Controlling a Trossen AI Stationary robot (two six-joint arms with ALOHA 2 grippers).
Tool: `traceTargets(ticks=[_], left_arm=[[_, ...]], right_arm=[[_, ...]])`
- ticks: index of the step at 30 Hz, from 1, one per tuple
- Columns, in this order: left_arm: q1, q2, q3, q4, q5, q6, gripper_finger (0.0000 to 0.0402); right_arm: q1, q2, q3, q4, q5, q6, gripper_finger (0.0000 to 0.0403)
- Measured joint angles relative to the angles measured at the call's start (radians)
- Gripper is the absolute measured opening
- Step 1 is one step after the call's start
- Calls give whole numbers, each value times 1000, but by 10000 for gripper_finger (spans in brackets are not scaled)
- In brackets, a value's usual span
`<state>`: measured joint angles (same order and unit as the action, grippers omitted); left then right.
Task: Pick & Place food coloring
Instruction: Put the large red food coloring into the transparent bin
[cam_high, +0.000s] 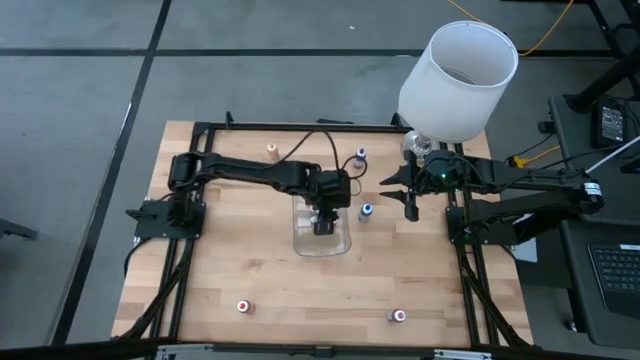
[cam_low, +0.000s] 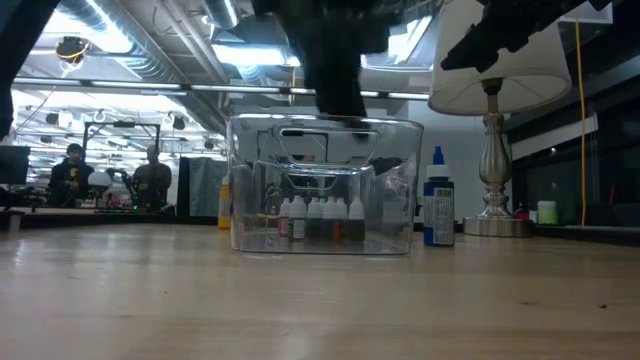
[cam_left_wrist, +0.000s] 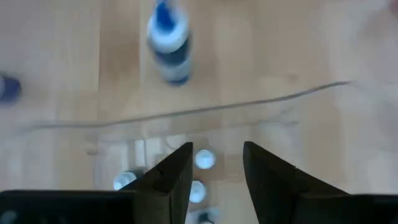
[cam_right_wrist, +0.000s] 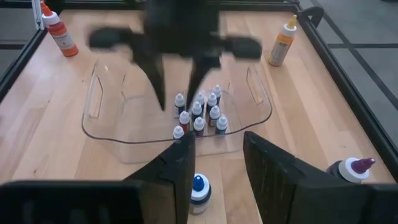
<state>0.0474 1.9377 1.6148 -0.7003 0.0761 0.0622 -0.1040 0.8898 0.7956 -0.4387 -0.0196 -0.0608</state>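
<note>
We see the left gripper (cam_high: 323, 222) over the clear plastic tray (cam_high: 340, 246) w/ fingers apart, empty, above the food coloring bottles (cam_right_wrist: 200, 114) clustered inside. Right gripper (cam_high: 409, 199) hovers near a blue-capped bottle (cam_high: 367, 212) beside the tray, fingers apart, holding nothing.

Small bottles (cam_right_wrist: 199, 115) cluster inside the tray (cam_right_wrist: 99, 127) — another bottle (cam_high: 366, 212) stands just right of it.

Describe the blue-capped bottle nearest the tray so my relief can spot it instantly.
Find the clear tray at mid-table, under the left tool. Just off its right side, toward the right tool, stands one blue-capped bottle. Unlike the bottles inside the tray, it stands alone on bare wood.
</note>
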Motion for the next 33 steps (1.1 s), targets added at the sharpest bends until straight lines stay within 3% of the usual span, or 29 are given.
traceTargets(ticks=[5,8,15,21,26,33], left_arm=[[-110,-105,95,-119,-83,125,128],[-194,-184,110,-207,-170,83,123],[-443,-321,109,-520,-337,-380,122],[-658,-378,109,-764,-346,-877,122],[-792,-380,108,-776,-366,-1104,122],[-929,-380,96,-767,-524,-1322,125]], right_arm=[[0,0,0,0,0,0,138],[0,0,0,0,0,0,138],[0,0,0,0,0,0,138],[0,0,0,0,0,0,138],[0,0,0,0,0,0,138],[0,0,0,0,0,0,138]])
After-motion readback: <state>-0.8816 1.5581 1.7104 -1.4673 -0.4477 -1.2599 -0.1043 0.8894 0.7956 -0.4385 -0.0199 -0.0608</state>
